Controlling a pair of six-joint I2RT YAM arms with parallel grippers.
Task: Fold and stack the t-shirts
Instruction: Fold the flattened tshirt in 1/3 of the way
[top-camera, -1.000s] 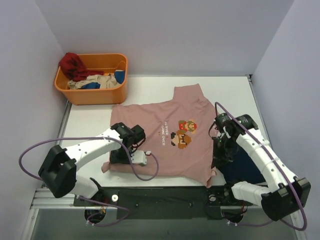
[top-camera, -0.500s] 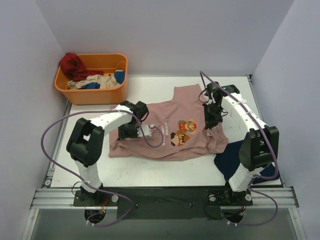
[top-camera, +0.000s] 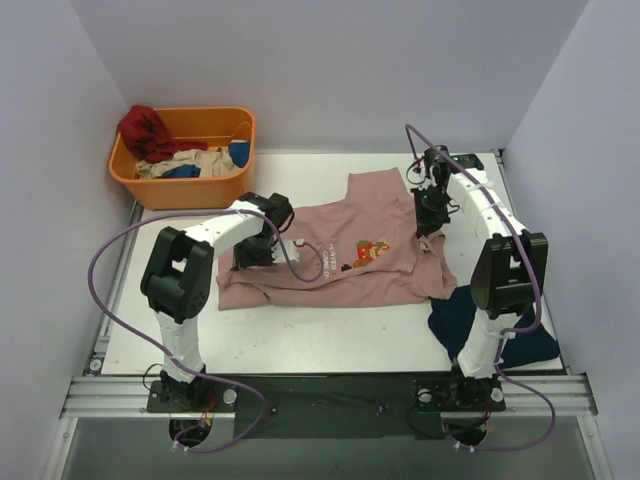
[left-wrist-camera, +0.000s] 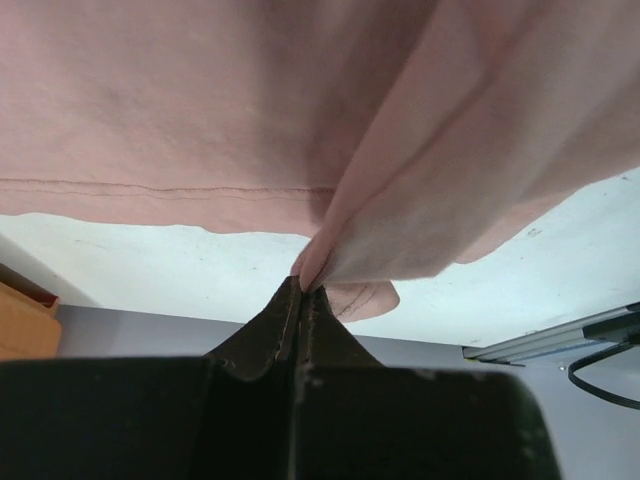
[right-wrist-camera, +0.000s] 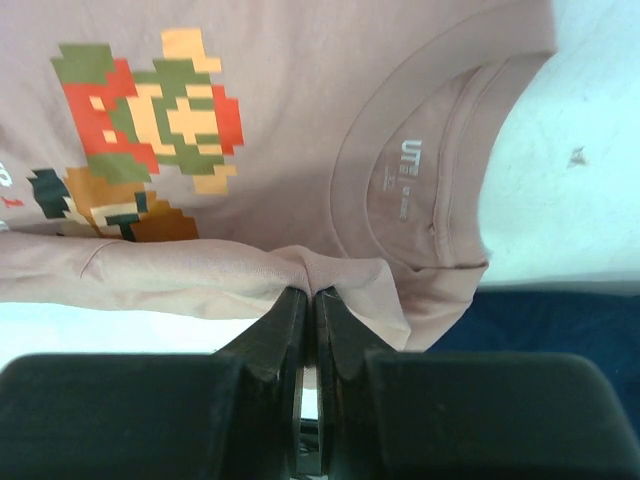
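A: White bench (top-camera: 300, 345), pink t-shirt (top-camera: 345, 285) at centre, navy t-shirt (top-camera: 450, 320) at four o'clock. Tools?
B: Both pinch pink cloth: left tool (left-wrist-camera: 303, 285) at nine o'clock, right tool (right-wrist-camera: 312, 295) at two. Uneven pulling could skew the fold, and thin pinches may slip.

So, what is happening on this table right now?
The two arms are folding a dusty-pink cloth t-shirt with a pixel-art print. The left gripper and right gripper are each shut on a pinch of it, with its near part doubled over part of the print. A plain dark navy t-shirt lies by the right arm, not stacked yet.
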